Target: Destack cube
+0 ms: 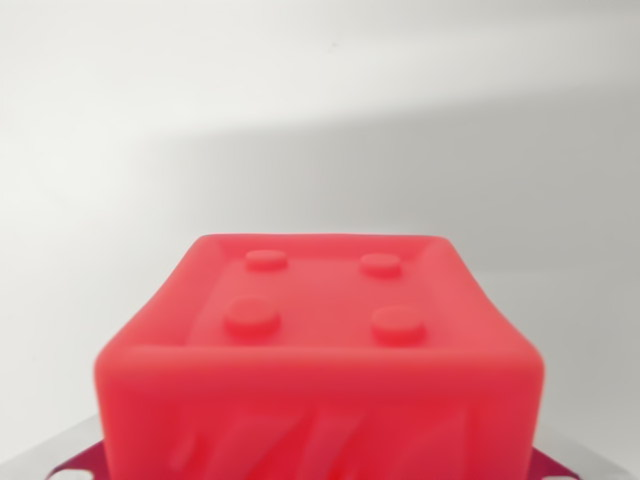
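Cube (320, 360), red and four-studded, fills lower frame; claw partly visible.

Plain white surface (320, 120), smooth and bare across the upper view. Resting low in the wrist view: red cube (320, 350), four round studs on top, blurred near face.

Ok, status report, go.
Gripper partly in view. Red cube fills the lower wrist view, four studs up; a magenta edge shows beneath it. Plain white surface beyond, nothing in the way.
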Robot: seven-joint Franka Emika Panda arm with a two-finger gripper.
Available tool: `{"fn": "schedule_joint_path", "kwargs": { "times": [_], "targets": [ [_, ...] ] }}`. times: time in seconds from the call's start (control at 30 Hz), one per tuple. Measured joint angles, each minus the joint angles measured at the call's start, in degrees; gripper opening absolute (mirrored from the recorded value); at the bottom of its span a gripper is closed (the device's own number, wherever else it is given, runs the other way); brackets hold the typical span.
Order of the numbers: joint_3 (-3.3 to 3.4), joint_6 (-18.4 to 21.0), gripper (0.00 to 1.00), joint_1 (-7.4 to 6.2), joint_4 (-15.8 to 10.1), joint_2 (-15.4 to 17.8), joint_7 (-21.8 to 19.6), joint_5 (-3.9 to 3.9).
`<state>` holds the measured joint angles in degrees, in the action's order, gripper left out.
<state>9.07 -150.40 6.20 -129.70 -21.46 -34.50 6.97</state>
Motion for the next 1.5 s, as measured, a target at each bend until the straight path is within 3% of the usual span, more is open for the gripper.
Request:
{"fn": "schedule_joint_path", "kwargs": {
  "times": [0.63,1.07,1.5],
  "targets": [
    [-1.07,-4.71,0.00,-0.49,-5.14,0.55,3.63,0.00],
    [-2.41,-9.07,0.00,0.47,-4.29,-4.78,4.60,0.92],
    [-3.65,-11.59,0.00,1.63,-3.27,-8.18,4.83,1.09]
  ]
}}
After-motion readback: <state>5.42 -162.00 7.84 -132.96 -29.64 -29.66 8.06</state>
